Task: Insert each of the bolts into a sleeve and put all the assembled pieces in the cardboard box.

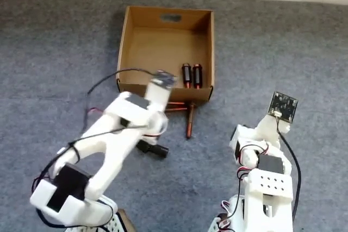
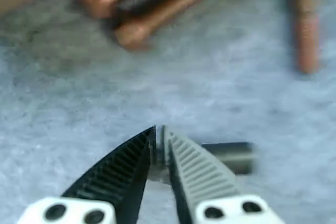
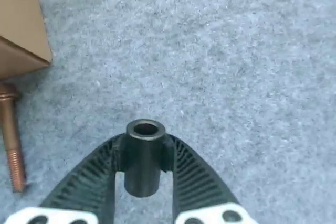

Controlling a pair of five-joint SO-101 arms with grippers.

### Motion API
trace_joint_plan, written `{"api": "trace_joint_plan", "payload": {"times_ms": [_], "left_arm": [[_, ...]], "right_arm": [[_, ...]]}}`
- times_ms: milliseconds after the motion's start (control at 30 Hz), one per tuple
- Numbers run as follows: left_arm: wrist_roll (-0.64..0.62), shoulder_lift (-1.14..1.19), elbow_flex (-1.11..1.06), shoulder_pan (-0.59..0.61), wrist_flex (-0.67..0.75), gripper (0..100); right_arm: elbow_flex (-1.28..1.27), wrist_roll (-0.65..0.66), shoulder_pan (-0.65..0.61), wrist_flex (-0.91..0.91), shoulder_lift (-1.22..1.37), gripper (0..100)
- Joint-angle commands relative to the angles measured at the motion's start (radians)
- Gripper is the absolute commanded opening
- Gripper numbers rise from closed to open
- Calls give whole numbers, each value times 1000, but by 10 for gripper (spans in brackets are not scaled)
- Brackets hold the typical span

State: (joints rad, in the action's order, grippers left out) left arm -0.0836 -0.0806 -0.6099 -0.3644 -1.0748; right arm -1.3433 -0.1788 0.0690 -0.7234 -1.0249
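The left gripper (image 2: 159,132), jaws all but closed on nothing, has two copper-coloured metal bolts (image 2: 152,3) ahead of its tips. They lie side by side, their long axes along the front wall of the brown cardboard box (image 1: 126,42). The right gripper (image 3: 144,148), well apart from them, clamps a short black cylindrical sleeve (image 3: 142,174) with its bore exposed, so the bolt pick looks like the left arm's job.

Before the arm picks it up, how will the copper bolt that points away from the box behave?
The bolt looks like solid metal, so it is probably stiff and heavy for its size. Its round shaft may roll if pushed sideways, though the fuzzy carpet should slow it.
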Motion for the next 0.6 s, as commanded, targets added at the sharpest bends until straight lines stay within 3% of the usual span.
{"api": "trace_joint_plan", "payload": {"times_ms": [0, 167, 300, 567], "left_arm": [[-140, -5, 147, -42, -83, 171], [-282, -5, 209, -130, -81, 258], [-284, -2, 193, -182, 55, 258], [-287, -2, 84, -171, 347, 259]], "right_arm": [[7, -11, 13, 18, -16, 5], [5, -11, 15, 18, -16, 5], [5, -11, 15, 18, -16, 5], [5, -11, 15, 18, -16, 5]]}}
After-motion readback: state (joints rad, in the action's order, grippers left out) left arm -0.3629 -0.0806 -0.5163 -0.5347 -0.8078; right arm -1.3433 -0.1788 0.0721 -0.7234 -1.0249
